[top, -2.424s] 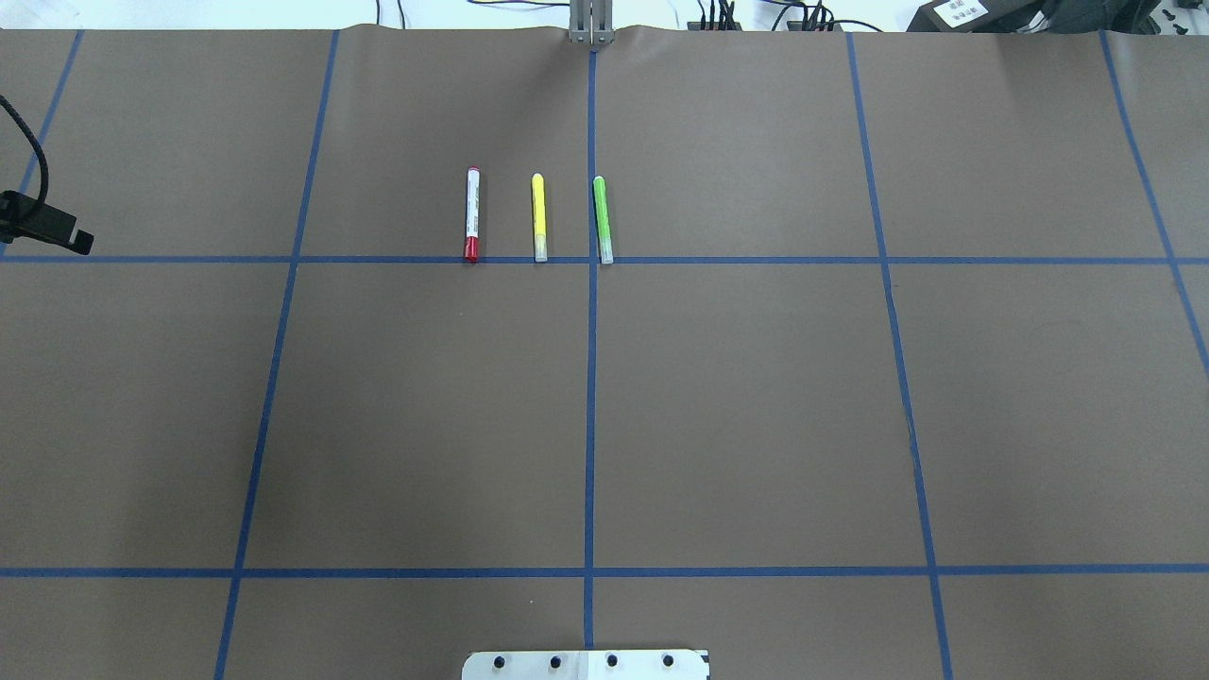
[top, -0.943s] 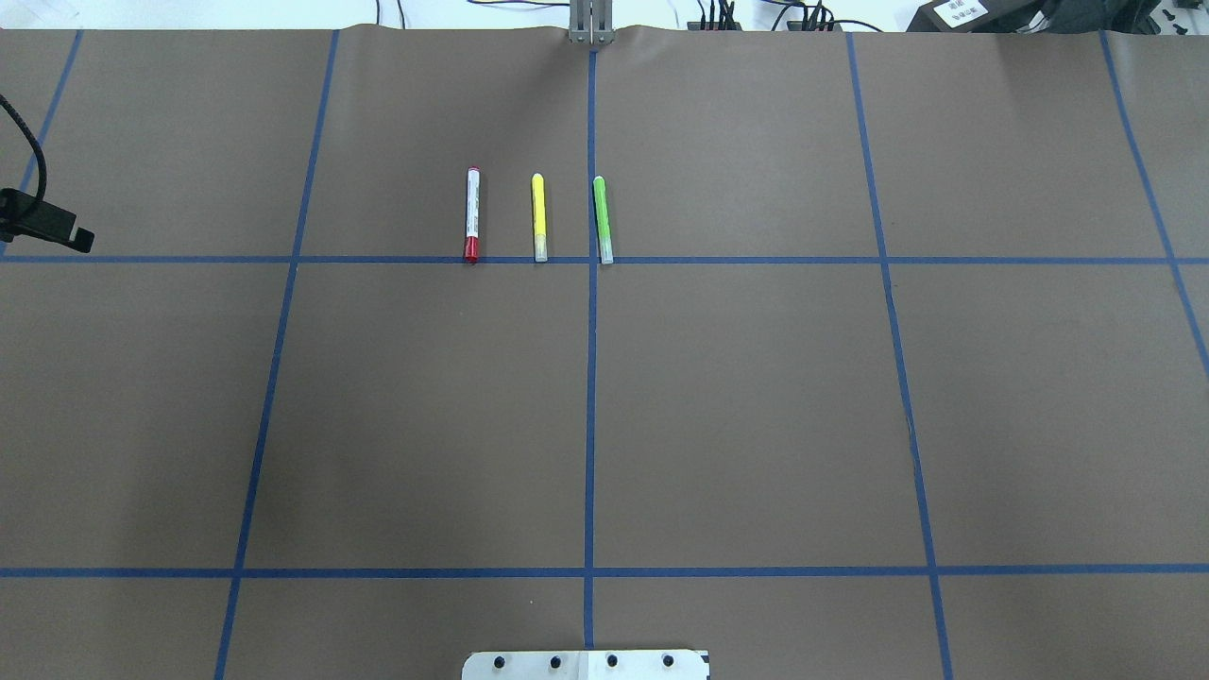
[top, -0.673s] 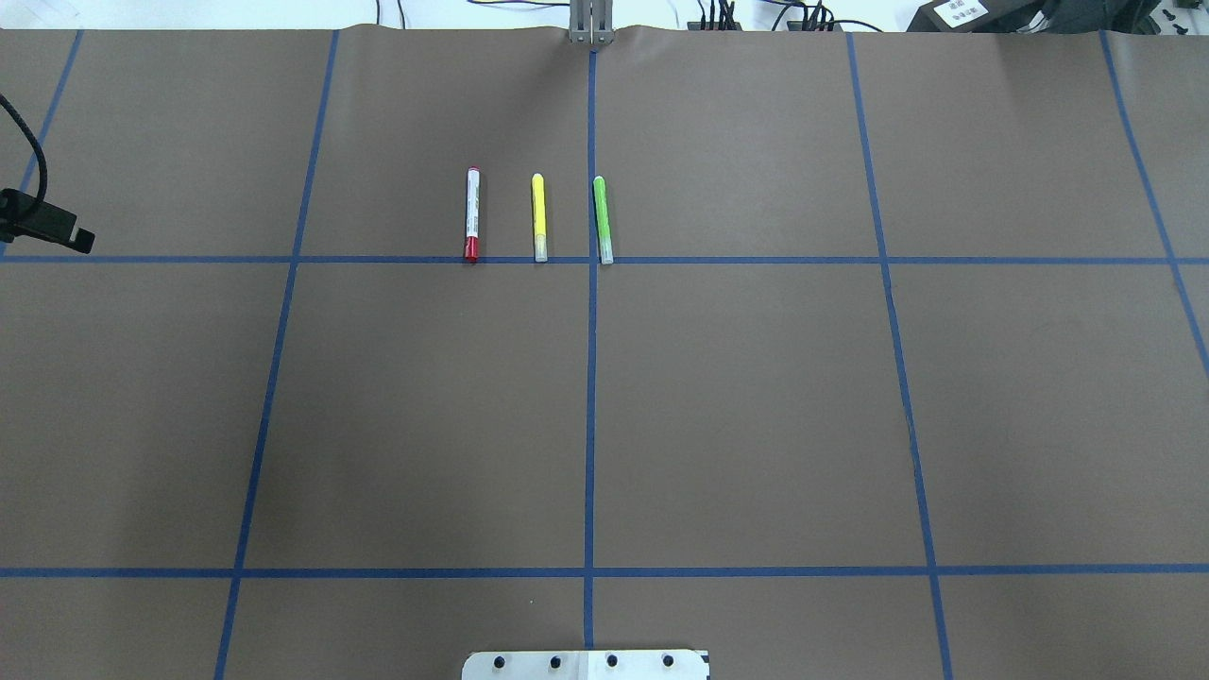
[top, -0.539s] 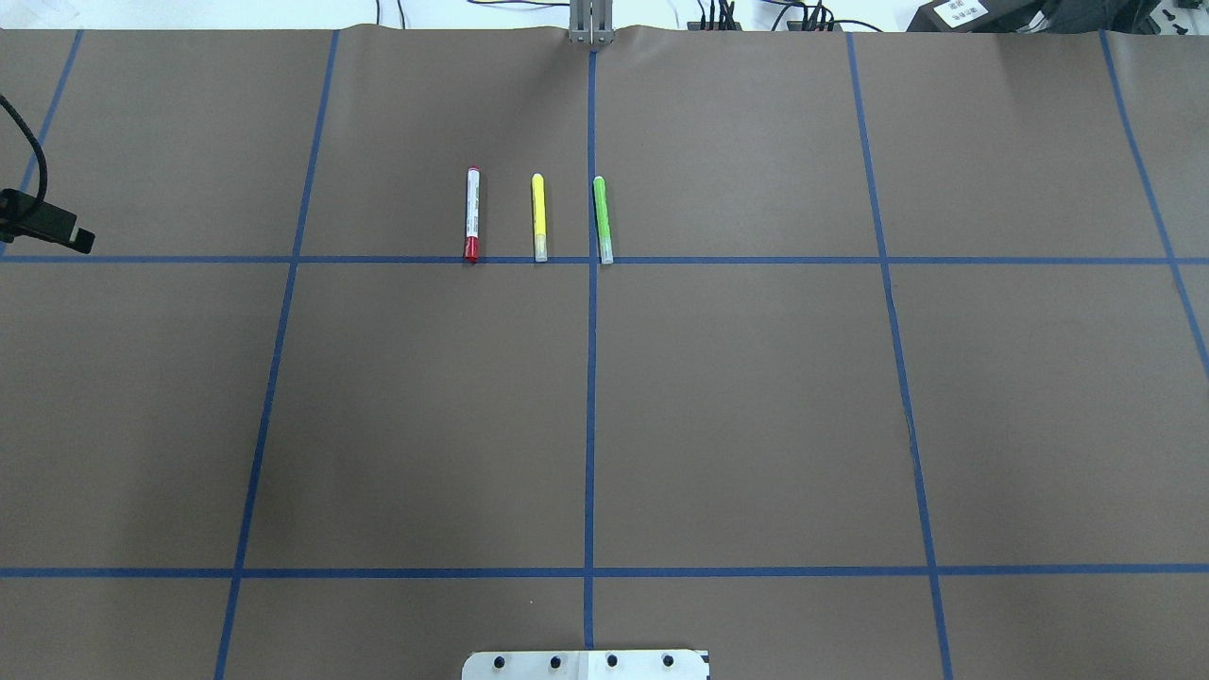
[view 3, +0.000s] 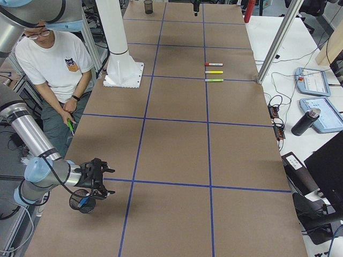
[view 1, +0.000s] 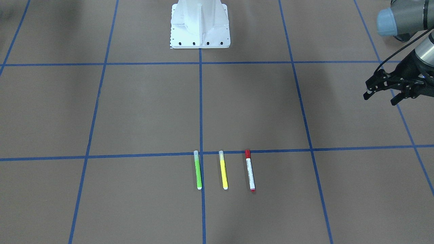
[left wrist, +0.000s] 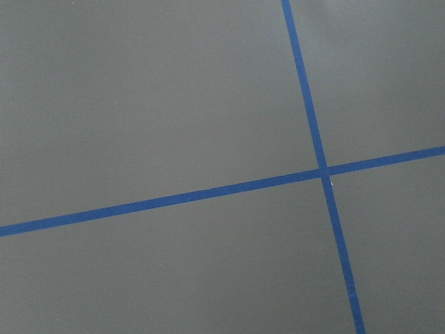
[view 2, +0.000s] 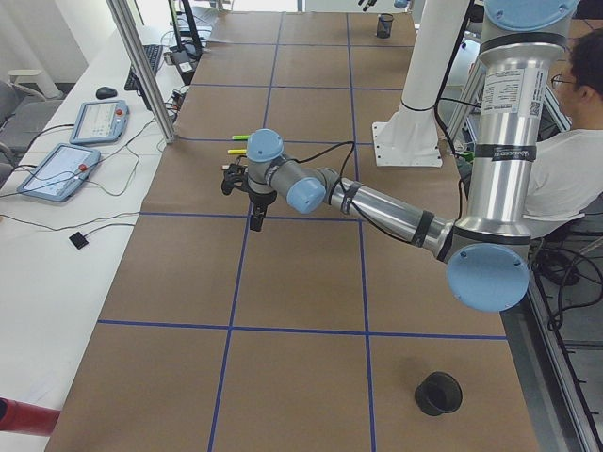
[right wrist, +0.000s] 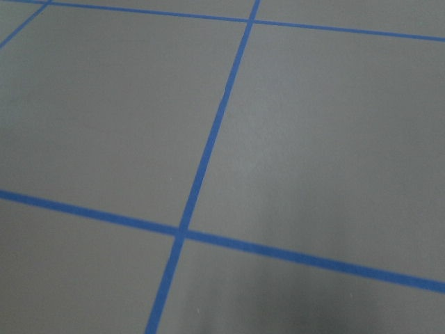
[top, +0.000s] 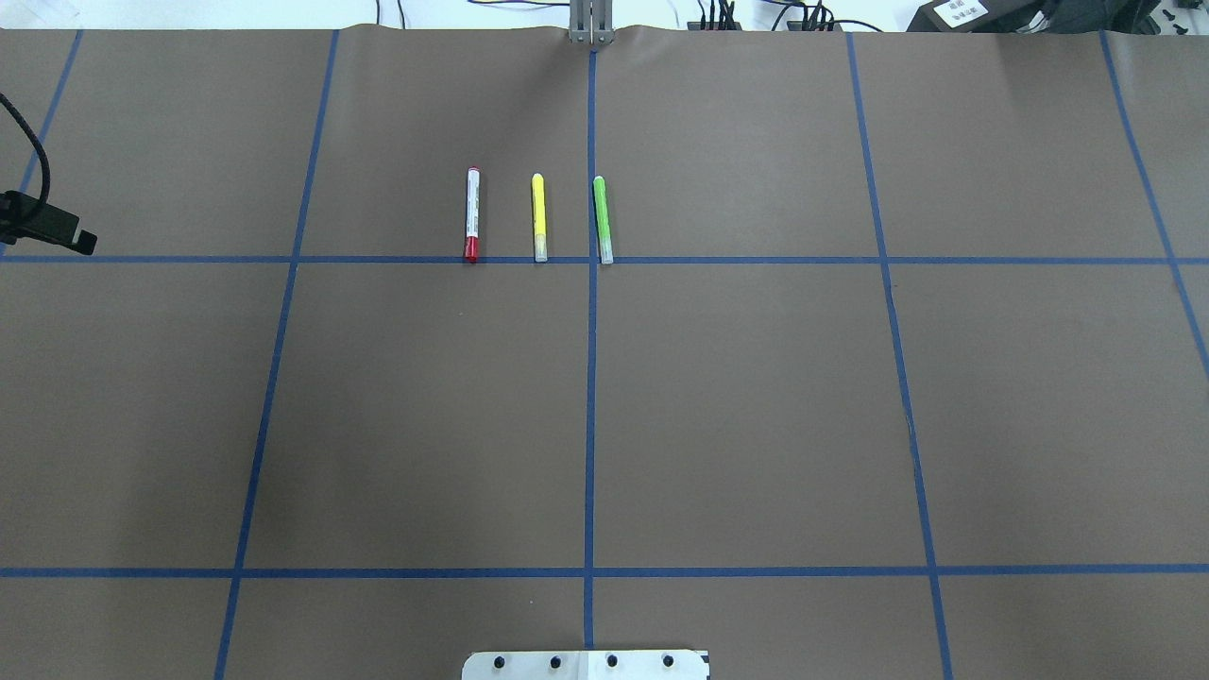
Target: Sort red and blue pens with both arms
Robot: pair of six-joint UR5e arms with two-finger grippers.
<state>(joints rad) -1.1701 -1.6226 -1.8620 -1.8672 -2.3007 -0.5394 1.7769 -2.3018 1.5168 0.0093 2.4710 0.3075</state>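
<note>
In the front-facing view, the red pen (view 1: 250,171) lies on the tabletop (view 1: 142,112) in a neat row beside a yellow marker (view 1: 222,170) and a green marker (view 1: 198,170), probably set parallel for easy picking. The left gripper (view 1: 379,100) hovers well apart from them, fingers spread and empty.

In the overhead view, the row is unmoved since the earlier frames, and the left gripper has barely shifted at the edge.

In the right-side view, the right gripper (view 3: 104,182) hangs just beside a black mesh cup (view 3: 88,208). It is open. A blue glint inside the cup may be the blue pen (view 3: 79,202).
</note>
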